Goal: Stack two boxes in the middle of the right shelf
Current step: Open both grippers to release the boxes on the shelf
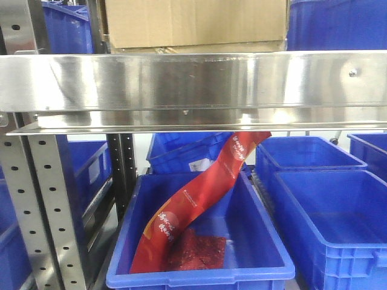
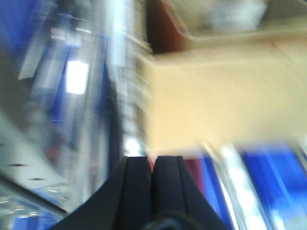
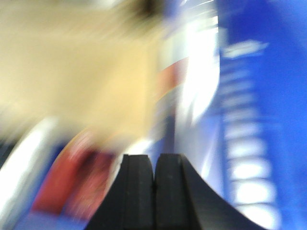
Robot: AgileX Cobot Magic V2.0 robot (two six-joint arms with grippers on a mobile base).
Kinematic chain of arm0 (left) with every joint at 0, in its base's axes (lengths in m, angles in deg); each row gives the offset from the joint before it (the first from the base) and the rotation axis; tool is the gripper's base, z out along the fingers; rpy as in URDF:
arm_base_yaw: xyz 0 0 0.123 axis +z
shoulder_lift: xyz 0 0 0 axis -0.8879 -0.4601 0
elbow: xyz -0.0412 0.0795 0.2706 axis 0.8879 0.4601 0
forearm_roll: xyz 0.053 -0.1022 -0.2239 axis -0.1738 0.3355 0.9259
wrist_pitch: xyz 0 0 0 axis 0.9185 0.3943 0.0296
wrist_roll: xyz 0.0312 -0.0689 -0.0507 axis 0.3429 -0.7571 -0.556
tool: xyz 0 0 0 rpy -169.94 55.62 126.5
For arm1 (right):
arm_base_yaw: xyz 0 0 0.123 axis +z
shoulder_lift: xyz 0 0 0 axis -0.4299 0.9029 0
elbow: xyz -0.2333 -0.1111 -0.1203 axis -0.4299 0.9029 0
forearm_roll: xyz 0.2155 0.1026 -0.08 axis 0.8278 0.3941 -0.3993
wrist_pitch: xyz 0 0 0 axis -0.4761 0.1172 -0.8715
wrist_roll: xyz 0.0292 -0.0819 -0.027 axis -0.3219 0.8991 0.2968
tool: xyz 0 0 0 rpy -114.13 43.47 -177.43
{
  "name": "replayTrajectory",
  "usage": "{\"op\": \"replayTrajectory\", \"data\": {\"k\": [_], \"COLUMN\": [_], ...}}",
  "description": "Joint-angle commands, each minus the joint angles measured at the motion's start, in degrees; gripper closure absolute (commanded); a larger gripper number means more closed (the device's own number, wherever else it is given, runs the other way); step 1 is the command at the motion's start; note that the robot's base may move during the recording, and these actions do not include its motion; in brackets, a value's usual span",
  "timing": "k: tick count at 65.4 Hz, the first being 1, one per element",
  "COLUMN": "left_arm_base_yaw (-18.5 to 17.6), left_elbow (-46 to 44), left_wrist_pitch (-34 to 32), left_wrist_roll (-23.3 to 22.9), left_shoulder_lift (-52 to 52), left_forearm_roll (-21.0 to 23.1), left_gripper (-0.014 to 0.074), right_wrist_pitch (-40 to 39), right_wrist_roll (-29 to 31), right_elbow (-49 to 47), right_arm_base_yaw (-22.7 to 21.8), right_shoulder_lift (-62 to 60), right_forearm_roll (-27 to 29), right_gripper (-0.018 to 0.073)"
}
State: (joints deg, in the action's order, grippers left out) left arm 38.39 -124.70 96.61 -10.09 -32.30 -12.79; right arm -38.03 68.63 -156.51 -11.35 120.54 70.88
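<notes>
You are facing a steel rack among blue bins [image 1: 205,241], its shelf [image 1: 193,81] crossing the front view as a broad shiny rim.

Your left gripper [image 2: 152,167] has its black jaws pressed together with nothing between them, so it carries nothing. Your right gripper [image 3: 154,165] is the same, closed and empty. Both wrist views are badly smeared, so trust them little. Past the left jaws lies a tan box [image 2: 216,100], with the bright shelf edge beside it. Past the right jaws the same tan mass [image 3: 72,72] fills the upper left, blue bin wall to the right and something red low down.

In the front view a box [image 1: 193,21] sits on the shelf, centred, behind the rim. A darker, dented strip [image 1: 199,47] shows under it, which is probably the second box, so the stack may already be made. The rim hides too much for you to be sure.

Below, a red banner [image 1: 199,193] hangs from under the shelf into the near bin.

The risks, as I judge them:
- With the wrist views blurred, you could clip the rim or an upright.
- A closed jaw brushing the top box could slide it off the lower one.
- Dropping low could snag the banner.
</notes>
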Motion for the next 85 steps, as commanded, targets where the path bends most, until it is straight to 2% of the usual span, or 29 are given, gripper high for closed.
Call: {"op": "replayTrajectory", "data": {"k": [1, 8, 20, 27, 33, 43, 50, 58, 67, 75, 85], "left_arm_base_yaw": [-1.38, -1.78, -1.0, 2.47, 5.85, 10.15, 12.22, 14.41, 16.58, 16.69, 16.69], "left_elbow": [3.41, 12.45, 31.4, 41.73, 50.01, 62.49, 69.61, 76.54, 81.65, 83.23, 83.37], "left_wrist_pitch": [-3.58, -11.91, -26.53, -34.65, -41.72, -50.73, -52.55, -52.83, -52.5, -50.63, -50.53], "left_wrist_roll": [3.01, 3.01, 1.27, -2.54, -2.67, -2.67, -2.67, -2.67, -2.67, -2.67, -2.67], "left_shoulder_lift": [3.28, 7.98, 16.82, 22.1, 26.65, 34.44, 39.95, 46.98, 55.33, 61.65, 68.02], "left_forearm_roll": [2.19, 3.49, 4.49, 5.91, 7.83, 7.93, 7.93, 6.38, 2.66, 2.37, 2.37], "left_gripper": [0.0706, 0.0706, 0.0706, 0.0706, 0.0706, 0.0706, 0.0706, 0.0706, 0.0707, 0.0707, 0.0707], "right_wrist_pitch": [-5.88, -15.39, -30.22, -37.48, -42.05, -44.95, -49.83, -50.84, -46.52, -40.93, -41.32], "right_wrist_roll": [3.37, 3.37, 2.99, -0.6, -0.64, -0.53, -0.53, -0.53, -0.53, -0.53, -0.53], "right_elbow": [3.51, 11.12, 26.08, 33.18, 39.31, 48.56, 55.84, 62.36, 65.85, 65.85, 65.85], "right_arm_base_yaw": [-0.3, -0.3, -2.01, -5.03, -8.32, -11.76, -12.34, -12.34, -12.34, -12.34, -12.34], "right_shoulder_lift": [-2.0, -5.47, -13.28, -17.96, -22.53, -28.05, -32.17, -38.94, -47.48, -55.05, -61.96], "right_forearm_roll": [5.39, 8.4, 8.97, 9.46, 9.61, 9.61, 9.61, 9.48, 9.22, 9.22, 9.22], "right_gripper": [0.0722, 0.0722, 0.0722, 0.0722, 0.0722, 0.0722, 0.0722, 0.0722, 0.0722, 0.0722, 0.0722]}}
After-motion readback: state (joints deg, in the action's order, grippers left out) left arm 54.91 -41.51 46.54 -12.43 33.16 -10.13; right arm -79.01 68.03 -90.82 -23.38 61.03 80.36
